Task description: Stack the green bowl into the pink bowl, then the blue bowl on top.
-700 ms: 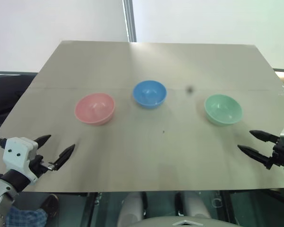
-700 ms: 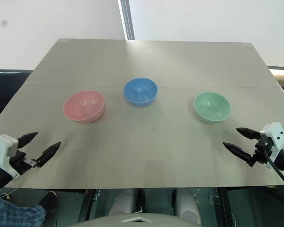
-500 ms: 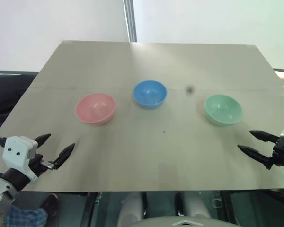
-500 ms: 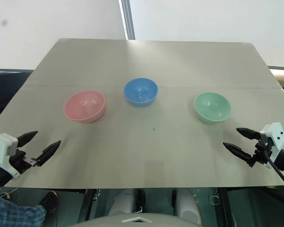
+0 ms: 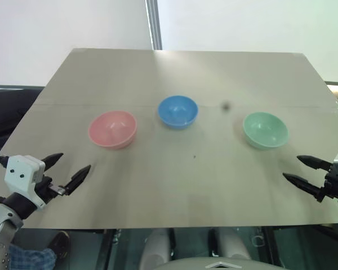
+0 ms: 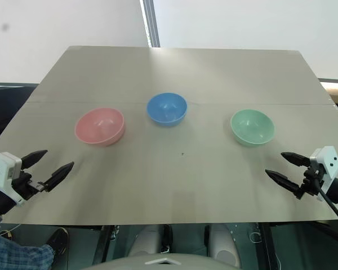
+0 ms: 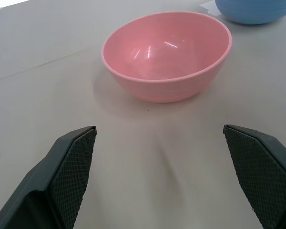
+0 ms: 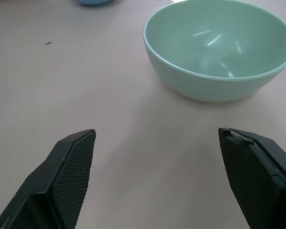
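Right pincer [image 6: 287,167], wide and empty (left pincer [image 5: 67,171] too), should straddle the green bowl's [image 6: 252,126] near rim squarely before closing.

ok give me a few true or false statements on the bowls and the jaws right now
1. The green bowl sits inside the pink bowl. False: they stand apart on the table.
2. The blue bowl stands between the other two. True.
3. The right gripper holds the green bowl. False: its jaws are open, short of the bowl.
4. The left gripper has open jaws and holds nothing. True.
5. All three bowls are upright and empty. True.
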